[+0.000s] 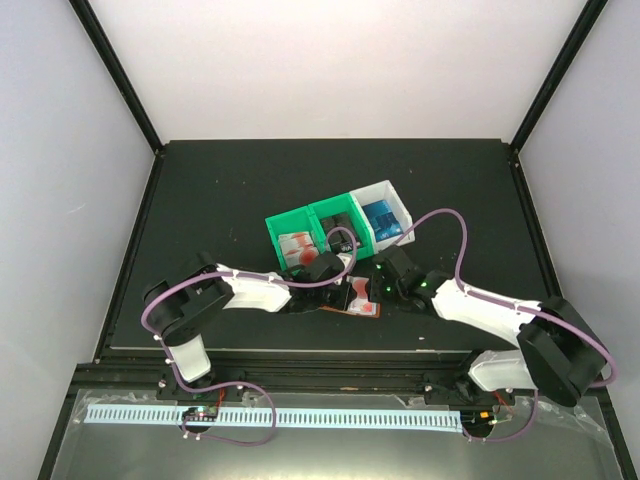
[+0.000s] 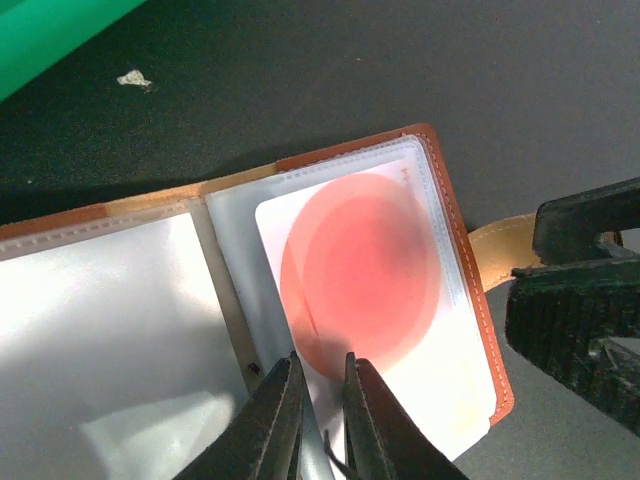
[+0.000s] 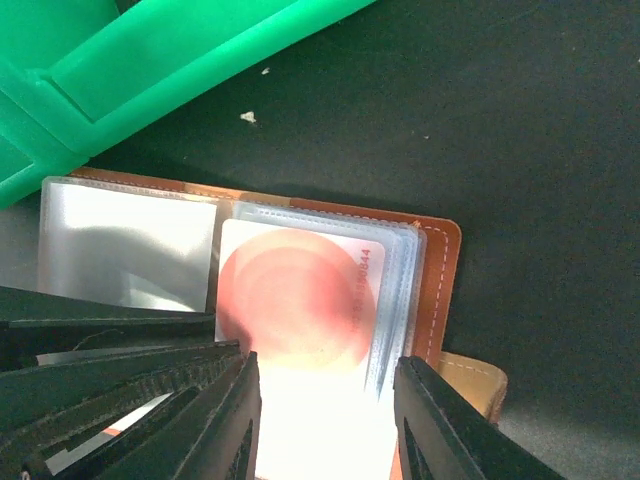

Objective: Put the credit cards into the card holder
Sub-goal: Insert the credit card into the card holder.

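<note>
Now L gripper point(image 2: 320, 405) pinches red-white card point(image 2: 365, 280), partly in card holder point(image 2: 476, 300).

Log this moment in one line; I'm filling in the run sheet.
phase: card insertion | left pincer: shut on red-and-white card, partly in card holder | right pincer: open, at snap tab
</note>
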Robot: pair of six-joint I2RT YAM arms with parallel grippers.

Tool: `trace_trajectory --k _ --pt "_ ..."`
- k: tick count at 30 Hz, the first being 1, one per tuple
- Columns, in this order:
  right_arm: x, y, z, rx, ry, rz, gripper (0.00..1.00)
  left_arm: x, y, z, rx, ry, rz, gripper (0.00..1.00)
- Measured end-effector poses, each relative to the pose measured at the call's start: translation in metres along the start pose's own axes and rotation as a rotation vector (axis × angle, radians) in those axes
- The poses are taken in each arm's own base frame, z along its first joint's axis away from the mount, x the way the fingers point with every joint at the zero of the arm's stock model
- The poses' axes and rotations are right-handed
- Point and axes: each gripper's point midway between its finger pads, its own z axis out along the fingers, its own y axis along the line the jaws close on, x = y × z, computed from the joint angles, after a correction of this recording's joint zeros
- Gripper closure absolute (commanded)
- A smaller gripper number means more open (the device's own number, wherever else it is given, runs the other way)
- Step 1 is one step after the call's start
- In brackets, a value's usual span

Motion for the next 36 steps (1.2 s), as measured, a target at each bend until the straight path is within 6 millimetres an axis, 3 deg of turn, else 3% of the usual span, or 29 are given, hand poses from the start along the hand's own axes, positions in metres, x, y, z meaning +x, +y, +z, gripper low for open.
trace_trajectory --k 4,8,11,18,24,29,32,36 --pt "0.002 0.002 0.0 -0.011 0.011 0.002 0.61 0.001 0.003 0.0 -0.009 -0.005 -0.03 0.85" --pt "0.007 0.002 0.004 -0.014 0.039 0.005 0.62 0.001 0.006 0.0 -0.024 -0.012 -0.052 0.63" --pt "0.01 0.002 0.006 -0.016 0.053 0.005 0.62 -0.001 0.003 -0.002 -0.019 -0.026 -0.071 0.59" --pt "0.011 0.004 0.006 -0.029 0.062 0.006 0.62 0.003 0.007 -0.008 -0.033 -0.024 -0.09 0.62" --pt "0.011 0.006 0.006 -0.04 0.066 0.005 0.62 0.006 0.01 -0.013 -0.053 -0.013 -0.1 0.56" --pt "0.013 0.009 0.006 -0.052 0.073 0.005 0.64 0.009 0.012 -0.021 -0.071 0.007 -0.127 0.58" --pt "0.013 0.01 0.006 -0.058 0.078 0.005 0.64 0.014 0.016 -0.026 -0.096 0.028 -0.156 0.61" --pt "0.014 0.011 0.006 -0.065 0.081 0.005 0.64 0.018 0.021 -0.029 -0.129 0.044 -0.178 0.74"
